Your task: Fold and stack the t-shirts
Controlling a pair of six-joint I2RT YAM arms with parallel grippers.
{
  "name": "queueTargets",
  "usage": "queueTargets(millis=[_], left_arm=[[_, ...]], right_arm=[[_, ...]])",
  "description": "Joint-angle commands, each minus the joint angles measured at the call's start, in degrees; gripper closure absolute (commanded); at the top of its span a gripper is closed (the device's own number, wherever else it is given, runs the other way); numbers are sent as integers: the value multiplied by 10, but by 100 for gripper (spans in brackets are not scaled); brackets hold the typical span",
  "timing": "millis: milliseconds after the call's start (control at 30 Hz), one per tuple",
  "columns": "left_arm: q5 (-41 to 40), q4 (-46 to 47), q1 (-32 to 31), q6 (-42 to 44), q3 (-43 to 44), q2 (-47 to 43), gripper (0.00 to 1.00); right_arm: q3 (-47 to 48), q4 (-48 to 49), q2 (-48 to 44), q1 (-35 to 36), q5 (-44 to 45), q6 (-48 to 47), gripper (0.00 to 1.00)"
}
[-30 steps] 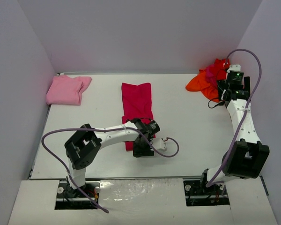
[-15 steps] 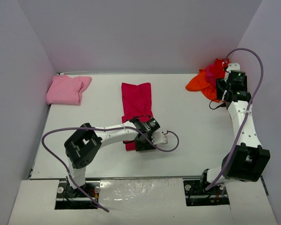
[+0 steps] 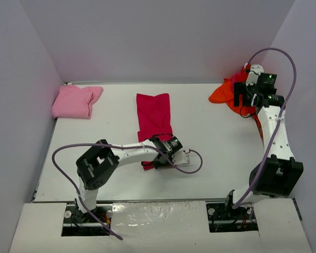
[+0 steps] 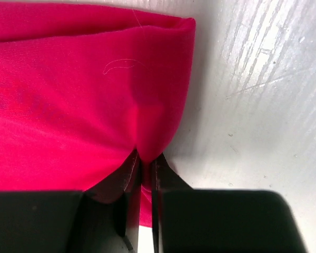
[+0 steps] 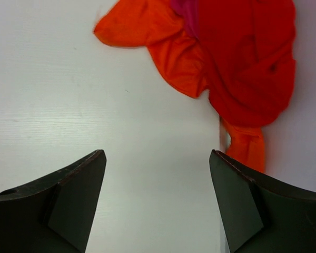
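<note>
The crimson shirt is lying as a long folded strip around the middle of the tabletop, running from its far half down toward the near edge. I am seeing the left gripper pinching the near end of that strip. In the left wrist view its fingers are pressing tight together on a small fold of the cloth close to one corner, and the fabric is puckering up from the pinch. The left arm is reaching low across the tabletop from the near left to get there. The pink shirt is sitting folded in the far left corner, well apart from the rest. In the far right corner the orange shirt and the red shirt are lying crumpled in one loose heap. The red one is lying partly over the orange, and a scrap of magenta cloth is showing at the far edge of the heap. The right gripper is hovering just beside that heap on its near side with its jaws standing wide. It is gripping nothing, and I am seeing only bare tabletop between the two fingers. The heap is lying beyond the fingertips and off toward the right one. I cannot tell from these views how high above the tabletop the right gripper is hanging.
</note>
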Motion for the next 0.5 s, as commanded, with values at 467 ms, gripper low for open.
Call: queueTargets(millis=[467], left_arm=[[72, -204, -24, 12, 48, -94, 100]], right_arm=[[250, -212, 318, 148, -323, -74, 37]])
